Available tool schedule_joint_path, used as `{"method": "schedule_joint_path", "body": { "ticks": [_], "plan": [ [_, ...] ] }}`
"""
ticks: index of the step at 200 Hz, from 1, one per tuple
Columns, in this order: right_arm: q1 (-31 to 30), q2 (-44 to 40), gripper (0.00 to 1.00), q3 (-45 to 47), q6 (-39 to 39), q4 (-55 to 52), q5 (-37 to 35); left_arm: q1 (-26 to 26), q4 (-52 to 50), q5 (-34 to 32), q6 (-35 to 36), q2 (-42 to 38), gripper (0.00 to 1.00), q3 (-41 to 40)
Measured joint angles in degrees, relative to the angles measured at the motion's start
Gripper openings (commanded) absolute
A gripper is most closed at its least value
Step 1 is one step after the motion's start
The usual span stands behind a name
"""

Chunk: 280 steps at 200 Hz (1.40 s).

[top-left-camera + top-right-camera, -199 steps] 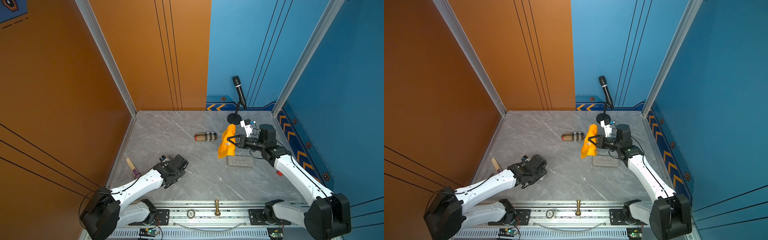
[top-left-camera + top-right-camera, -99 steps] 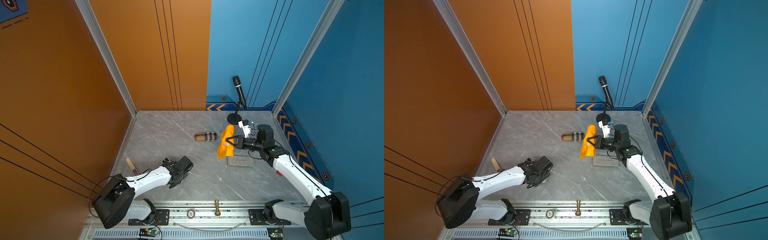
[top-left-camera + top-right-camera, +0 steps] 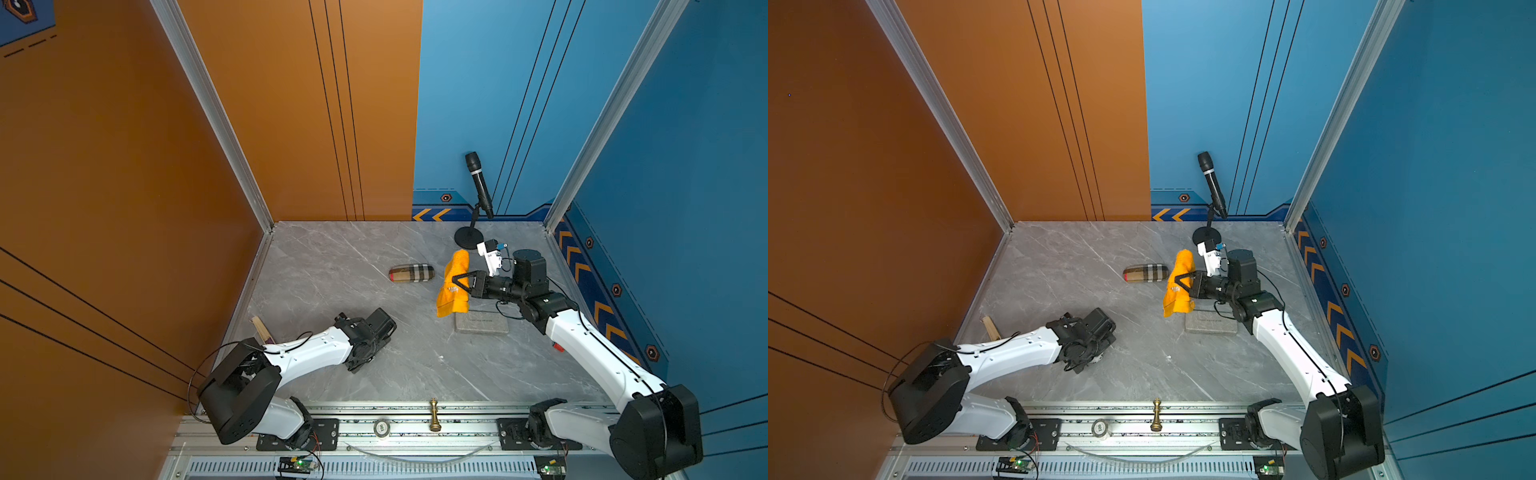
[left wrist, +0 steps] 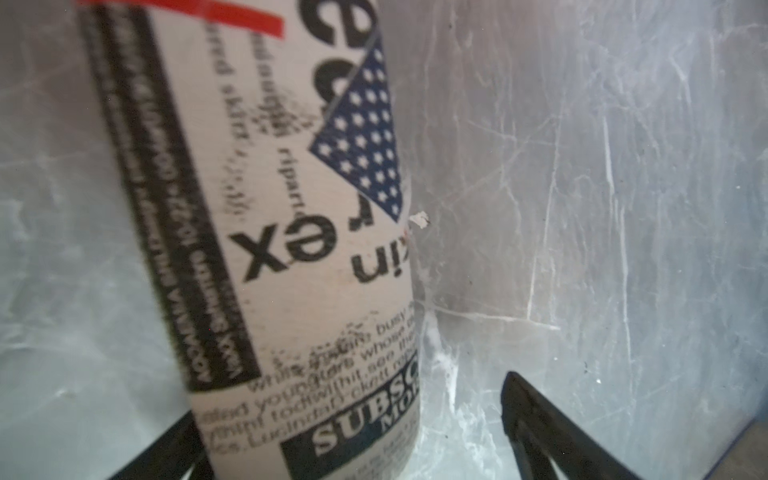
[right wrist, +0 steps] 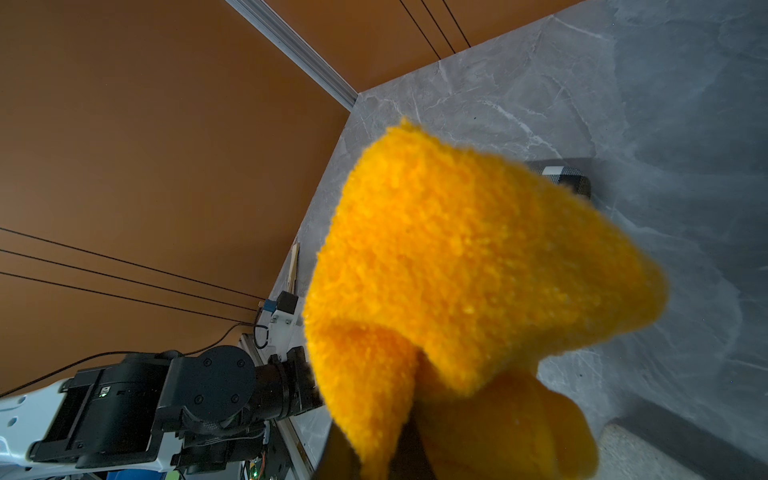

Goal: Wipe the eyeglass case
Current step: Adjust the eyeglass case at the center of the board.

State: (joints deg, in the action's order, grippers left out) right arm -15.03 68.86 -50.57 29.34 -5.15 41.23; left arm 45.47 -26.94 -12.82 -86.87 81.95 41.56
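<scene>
The plaid eyeglass case lies on the grey marble table in both top views. Just to its right my right gripper is shut on a fluffy orange cloth, which hangs above the table. In the right wrist view the cloth hides all of the case except one end. My left gripper points down at the table's front left. It is open, with a rounded newspaper-print object lying between its fingers. That object is hidden in both top views.
A microphone on a round stand is at the back right. A grey slab lies under the right arm's wrist. A wooden stick lies by the left wall. A brass chess piece stands on the front rail.
The left gripper's jaws have gone from shut to wide open and the arm has shifted slightly right. The right gripper has held the cloth almost still.
</scene>
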Motion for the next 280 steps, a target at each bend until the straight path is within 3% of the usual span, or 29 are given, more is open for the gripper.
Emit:
{"method": "schedule_joint_path", "body": {
  "ticks": [69,115,148,183,243,280],
  "plan": [
    [0.0,-2.7,0.0,0.0,-0.5,-1.7,-2.4,0.3,6.5,6.7,3.8,8.8,0.96,8.2],
    [0.0,-2.8,0.0,0.0,-0.7,-2.9,-3.0,0.3,8.7,10.6,8.5,8.8,0.94,8.0],
    [-0.2,-2.8,0.0,0.0,-0.7,-3.3,-3.5,1.6,4.0,11.3,16.7,2.7,0.93,7.6],
    [-0.9,-1.7,0.0,0.0,-0.9,-3.5,-3.7,3.5,-6.0,6.2,26.7,-8.4,0.92,9.2],
    [-3.7,2.8,0.0,-3.9,-2.2,-6.9,-4.3,-2.4,-10.1,0.8,50.8,-15.1,0.89,1.9],
    [-5.2,5.8,0.0,-8.3,-4.1,-8.8,-5.1,-3.7,-9.9,0.4,56.5,-20.0,0.9,-4.5]
  ]
}}
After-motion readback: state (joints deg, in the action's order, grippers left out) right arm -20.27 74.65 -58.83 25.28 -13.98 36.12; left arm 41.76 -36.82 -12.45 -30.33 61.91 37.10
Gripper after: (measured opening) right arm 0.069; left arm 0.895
